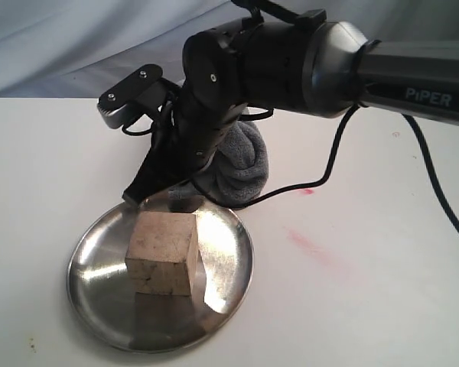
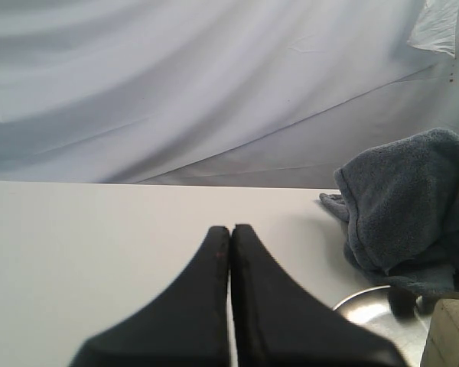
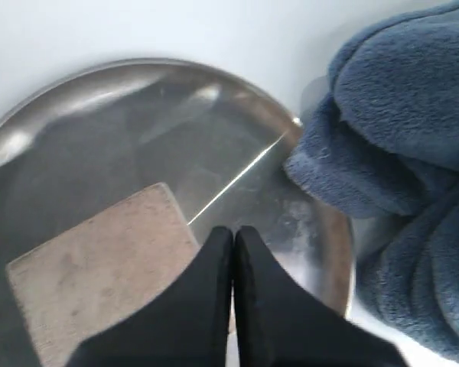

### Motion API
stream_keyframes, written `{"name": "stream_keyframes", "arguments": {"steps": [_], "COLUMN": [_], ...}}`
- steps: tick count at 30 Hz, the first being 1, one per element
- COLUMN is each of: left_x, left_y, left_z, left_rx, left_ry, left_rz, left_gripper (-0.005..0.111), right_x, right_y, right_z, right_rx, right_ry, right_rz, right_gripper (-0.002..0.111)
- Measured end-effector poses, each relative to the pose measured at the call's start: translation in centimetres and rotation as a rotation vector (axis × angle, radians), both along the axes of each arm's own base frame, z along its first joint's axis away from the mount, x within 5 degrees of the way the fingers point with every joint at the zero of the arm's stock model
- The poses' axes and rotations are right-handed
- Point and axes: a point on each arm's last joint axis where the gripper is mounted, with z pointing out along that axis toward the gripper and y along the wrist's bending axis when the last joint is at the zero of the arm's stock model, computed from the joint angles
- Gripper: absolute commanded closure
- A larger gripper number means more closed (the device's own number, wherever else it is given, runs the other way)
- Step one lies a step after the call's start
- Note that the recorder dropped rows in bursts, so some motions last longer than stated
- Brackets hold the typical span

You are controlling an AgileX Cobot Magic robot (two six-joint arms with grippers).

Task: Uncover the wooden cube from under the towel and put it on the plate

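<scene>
The wooden cube (image 1: 163,254) sits uncovered on the plate (image 1: 88,264) in the lower left of the exterior view, resting flat near the middle of the dish. The towel (image 1: 245,172) is bunched into a heap just behind the plate, at centre frame, and its edge seems to touch or overlap the far rim. Judging by this, both uncovering and placing look done, and only pulling the arm clear appears to be left.

The right gripper (image 3: 232,233) hangs over the plate beside the cube with its jaws pressed together on nothing. The left gripper (image 2: 230,229) is likewise clenched and empty, over bare table.

The right arm covers much of the towel in the exterior view, and its dark fingertips are hard to separate from the dark reflections in the steel. The left arm does not show there at all. The left wrist view catches only a corner of the cube.
</scene>
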Motion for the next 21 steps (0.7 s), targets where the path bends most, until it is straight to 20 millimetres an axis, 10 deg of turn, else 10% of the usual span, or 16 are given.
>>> {"name": "stream_keyframes", "arguments": {"steps": [21], "left_x": [0.0], "left_y": [0.0], "left_z": [0.0], "left_rx": [0.000], "left_ry": [0.000], "left_rz": [0.000], "left_gripper": [0.105], "right_x": [4.0], "right_y": [-6.1], "right_z": [6.4], "right_rx": [0.189], "right_ry": [-0.175], "right_rz": [-0.313], "right_gripper": [0.108]}}
